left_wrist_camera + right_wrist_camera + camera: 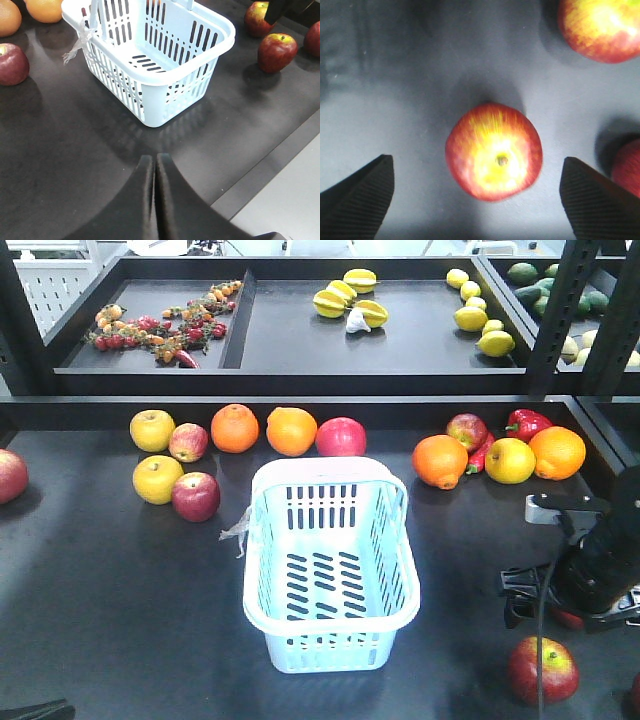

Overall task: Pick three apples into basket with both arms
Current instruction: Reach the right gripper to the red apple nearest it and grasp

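Red, yellow-streaked round apple (493, 152) sits on dark tabletop (395, 100) right of the pale blue plastic basket (412, 585), below the right gripper's (476, 161) wide-spread jaws. Firm, likely slippery: squeeze its widest girth. Left gripper (154, 167) pinched closed.

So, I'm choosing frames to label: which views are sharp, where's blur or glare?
Front view: sharp, the pale blue slotted plastic basket crisp. Left wrist view: sharp, soft sheen on the dark table. Right wrist view: the round red-and-yellow apple is soft-focused, the table washed pale.
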Controlling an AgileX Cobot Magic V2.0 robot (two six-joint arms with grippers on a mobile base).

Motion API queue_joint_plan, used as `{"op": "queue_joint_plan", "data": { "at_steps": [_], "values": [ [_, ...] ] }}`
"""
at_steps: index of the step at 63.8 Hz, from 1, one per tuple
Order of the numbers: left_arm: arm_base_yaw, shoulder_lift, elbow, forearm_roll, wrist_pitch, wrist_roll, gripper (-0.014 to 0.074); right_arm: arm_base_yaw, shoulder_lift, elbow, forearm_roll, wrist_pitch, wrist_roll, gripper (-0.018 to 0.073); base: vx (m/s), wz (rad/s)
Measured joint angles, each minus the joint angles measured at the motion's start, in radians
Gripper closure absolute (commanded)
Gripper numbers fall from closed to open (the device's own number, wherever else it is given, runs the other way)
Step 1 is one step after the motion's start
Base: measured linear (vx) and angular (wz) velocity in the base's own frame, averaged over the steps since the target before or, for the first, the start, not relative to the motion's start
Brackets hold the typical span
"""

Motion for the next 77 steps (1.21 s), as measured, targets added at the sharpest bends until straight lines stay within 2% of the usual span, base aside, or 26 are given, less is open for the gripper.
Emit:
{"op": "queue_joint_plan", "data": {
  "at_steps": [37,47,60,77],
  "values": [
    [0.0,0.0,0.0,-0.001,-0.001,0.0,0.0604,0.0,0.24,-0.014,-0.049,-0.04,0.062,-0.006,0.0,0.0],
    [0.0,0.0,0.0,-0.001,-0.001,0.0,0.0604,0.0,0.278,-0.015,-0.054,-0.047,0.066,-0.0024,0.0,0.0],
    [0.0,0.0,0.0,-0.001,-0.001,0.0,0.0604,0.0,0.283,-0.017,-0.054,-0.046,0.068,0.0112,0.0,0.0],
    [0.0,0.0,0.0,-0.001,-0.001,0.0,0.0604,0.0,0.199,-0.017,-0.056,-0.028,0.046,0.0388,0.0,0.0]
  ]
}}
